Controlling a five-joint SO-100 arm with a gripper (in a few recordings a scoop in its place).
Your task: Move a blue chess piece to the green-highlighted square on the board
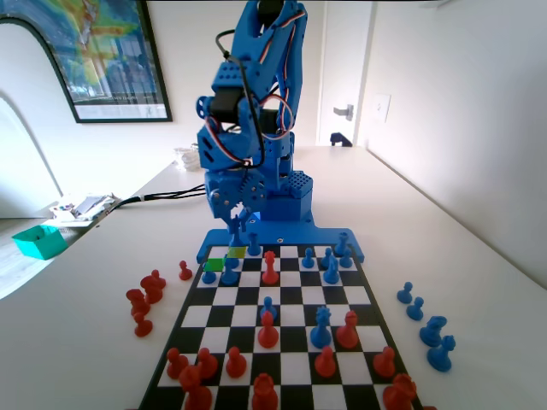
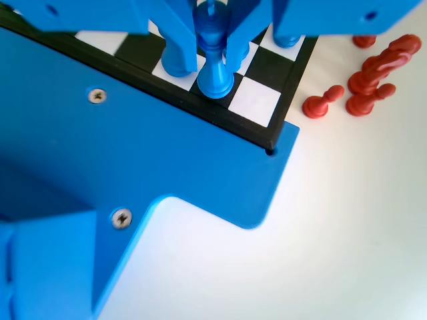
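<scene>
Setting: a white surface (image 1: 444, 239) in a pale-walled room, with a framed poster (image 1: 107, 55) on the wall at the fixed view's upper left.

Item 1. The blue two-finger pincer (image 2: 212, 30), lowered at the far end of the flat black-and-white checkered board with its black plastic rim (image 1: 355, 249). In the wrist view we see its two jaws hanging on either side of the stem of the slim blue plastic chess piece with the narrow top (image 2: 214, 63). They stand close against it, yet we cannot tell whether they are pinching it or merely flanking it.

Item 2. The slim blue piece itself, upright, its round base on a square in the board's last row, near the corner in the wrist view. In the fixed view we place the pincer (image 1: 237, 229) low over the far left corner of the board.

Item 3. The solid mid-green square (image 1: 214, 265), second row from the far end, left side of the fixed view. A paler yellow-green square (image 1: 236, 252) lies diagonally just beyond it.

Item 4. Blue pawns and red pieces, spread over the board.

Item 5. A cluster of captured red pieces (image 1: 147, 295) off the board, left in the fixed view, and captured blue pieces (image 1: 427, 320) off the right.

Item 6. A teal tray (image 1: 38, 241), far left.
</scene>
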